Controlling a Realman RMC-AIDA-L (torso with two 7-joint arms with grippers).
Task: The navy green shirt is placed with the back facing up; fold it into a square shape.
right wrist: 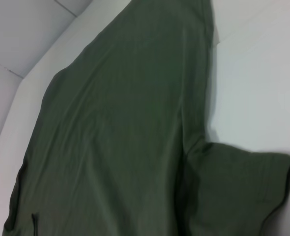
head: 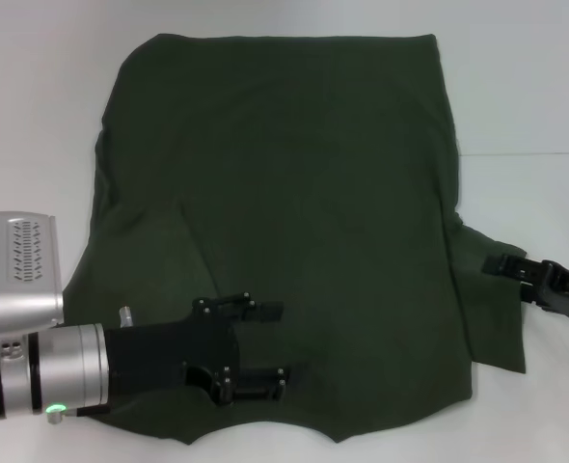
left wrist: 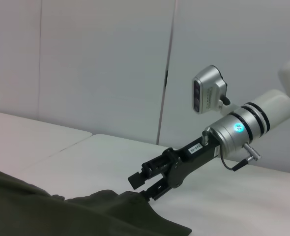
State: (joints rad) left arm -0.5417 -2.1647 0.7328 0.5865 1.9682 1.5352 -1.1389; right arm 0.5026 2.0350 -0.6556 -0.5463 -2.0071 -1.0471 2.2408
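The navy green shirt point(head: 284, 222) lies flat on the white table point(head: 535, 96) (left sleeve folded in). Left gripper point(head: 265, 349), fingers spread, over its near part. Right gripper point(head: 501, 264), fingers parted, at the sleeve edge.

Head view: high, looking forward and down on the whole navy green shirt point(head: 284, 222) spread over the white surface point(head: 535, 96). Left wrist view: low, near surface level, facing across to the right hand point(left wrist: 144, 184) at the shirt's edge. Right wrist view: close above the shirt, looking along it. All three views share the shirt.
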